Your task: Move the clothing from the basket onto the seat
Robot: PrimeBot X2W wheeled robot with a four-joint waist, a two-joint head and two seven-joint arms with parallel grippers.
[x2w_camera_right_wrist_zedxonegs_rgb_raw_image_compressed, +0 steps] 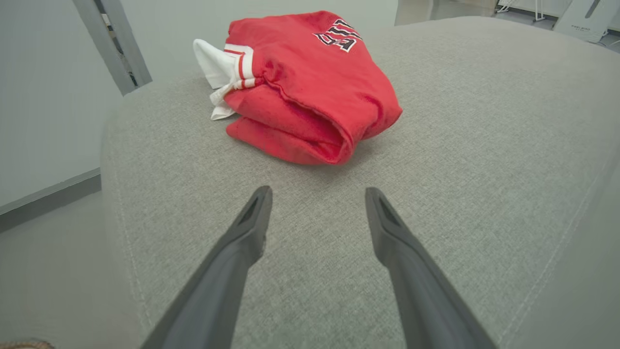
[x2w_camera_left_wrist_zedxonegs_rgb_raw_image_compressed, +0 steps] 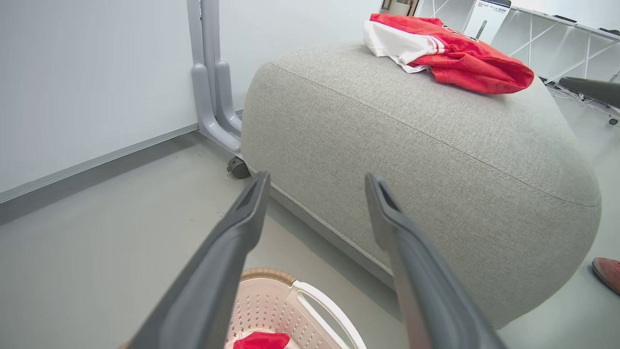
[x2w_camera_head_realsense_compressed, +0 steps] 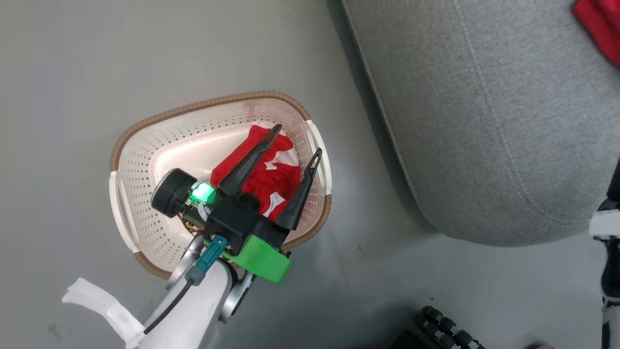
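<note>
One piece of red and white clothing lies crumpled in the cream basket on the floor. My left gripper hovers above it, open, nothing between its fingers. A second red garment lies bunched on top of the grey seat, also visible in the left wrist view as a red garment on the seat. My right gripper stands open just short of that garment, above the cushion, holding nothing.
Grey floor surrounds the basket. A grey metal frame leg with a caster stands by the wall behind the seat. A shoe shows on the floor at the seat's right. Dark ridged robot parts sit at the head view's bottom.
</note>
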